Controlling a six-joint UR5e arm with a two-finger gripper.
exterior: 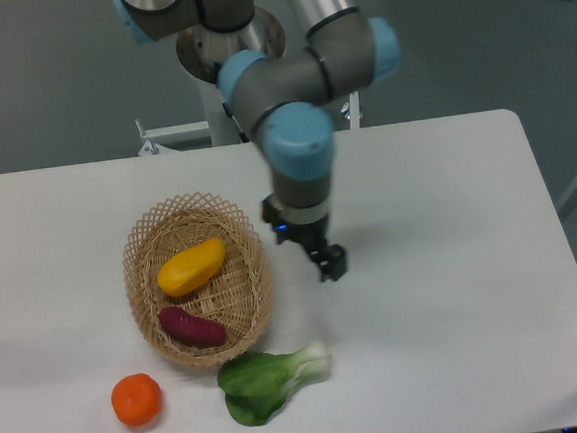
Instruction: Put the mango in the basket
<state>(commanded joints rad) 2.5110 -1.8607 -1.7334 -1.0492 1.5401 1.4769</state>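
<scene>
The yellow-orange mango (192, 267) lies inside the tan wicker basket (144, 248), in its upper half. A dark purple-red sweet potato (191, 326) lies in the basket's lower half. My gripper (323, 262) hangs to the right of the basket, above the white table, apart from the basket rim. It holds nothing. Only one dark finger shows clearly, but the jaws stand open.
A round orange fruit (137, 400) sits on the table in front of the basket at the left. A green bok choy (270, 380) lies just in front of the basket's right side. The arm's base stands at the table's back edge.
</scene>
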